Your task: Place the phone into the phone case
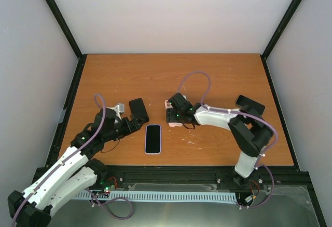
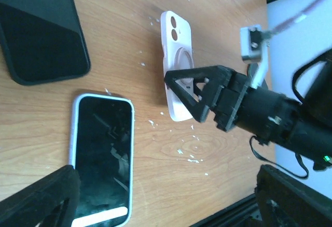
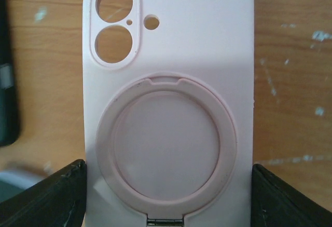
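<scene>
The phone (image 1: 153, 138) lies screen up near the table's front edge, dark glass with a pale rim; it also shows in the left wrist view (image 2: 101, 154). The pink phone case (image 1: 169, 107) lies back up, ring stand on top, right of the phone; it fills the right wrist view (image 3: 168, 81) and shows in the left wrist view (image 2: 175, 50). My right gripper (image 1: 173, 117) straddles the case's lower end, its fingers (image 3: 57, 196) pressing both long edges. My left gripper (image 1: 138, 124) is wide open and empty just left of the phone, one finger (image 2: 36, 201) over the black slab's near end.
A black slab like a second phone (image 1: 138, 109) lies beside my left gripper, seen also in the left wrist view (image 2: 41, 29). Another black object (image 1: 250, 104) lies at the right by my right arm. White specks dot the wood. The black frame rail (image 1: 207, 172) runs along the front.
</scene>
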`<state>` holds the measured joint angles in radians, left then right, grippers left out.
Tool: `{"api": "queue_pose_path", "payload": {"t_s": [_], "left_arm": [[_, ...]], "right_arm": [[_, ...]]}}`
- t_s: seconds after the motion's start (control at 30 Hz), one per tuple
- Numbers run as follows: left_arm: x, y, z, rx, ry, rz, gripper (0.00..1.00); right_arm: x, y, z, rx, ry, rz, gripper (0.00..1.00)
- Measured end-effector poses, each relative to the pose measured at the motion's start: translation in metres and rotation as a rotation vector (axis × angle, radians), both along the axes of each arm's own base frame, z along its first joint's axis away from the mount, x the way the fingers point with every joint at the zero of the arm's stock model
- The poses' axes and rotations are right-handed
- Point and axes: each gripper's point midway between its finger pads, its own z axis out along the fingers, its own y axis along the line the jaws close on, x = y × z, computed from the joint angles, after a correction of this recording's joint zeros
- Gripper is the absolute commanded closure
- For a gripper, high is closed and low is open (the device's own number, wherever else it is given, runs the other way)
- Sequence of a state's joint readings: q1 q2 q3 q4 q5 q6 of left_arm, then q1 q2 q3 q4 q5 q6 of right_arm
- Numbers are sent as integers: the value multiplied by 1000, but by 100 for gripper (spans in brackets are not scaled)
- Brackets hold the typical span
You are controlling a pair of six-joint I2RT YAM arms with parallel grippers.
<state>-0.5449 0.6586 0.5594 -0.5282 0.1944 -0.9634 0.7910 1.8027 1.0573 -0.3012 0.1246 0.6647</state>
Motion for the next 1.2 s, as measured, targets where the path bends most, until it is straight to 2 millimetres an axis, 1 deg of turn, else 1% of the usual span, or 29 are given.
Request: {"api": "queue_pose_path", "payload": {"t_s": [0.17,0.23,0.33,0.47,0.5,0.6,0.73,0.8,0.97,1.2], "left_arm": [[2,-18,-9,-57,40,-51,20],[5,-24,-8,-84,41,-70,22],[9,-34,2,-134,10,-99,26],[16,-46,25,-209,-66,-133,30],[18,-49,31,-227,-86,-142,31],[22,-55,39,-258,-110,-158,35],[26,-62,39,-278,-109,-180,42],[26,-66,39,-291,-107,-195,49],[26,-74,44,-331,-116,-232,70],[23,-82,46,-388,-123,-277,87]], "right_arm": [[-30,11,33,221,-21,100,30],[-43,17,46,314,-29,145,30],[-68,22,64,462,-29,224,31],[-93,27,86,625,-25,297,32],[-97,29,92,657,-27,312,32],[-107,33,110,751,-33,354,32],[-116,36,132,845,-50,394,32],[-119,37,138,875,-52,407,32],[-124,37,138,908,-35,420,32],[-128,36,136,927,-13,415,32]]}}
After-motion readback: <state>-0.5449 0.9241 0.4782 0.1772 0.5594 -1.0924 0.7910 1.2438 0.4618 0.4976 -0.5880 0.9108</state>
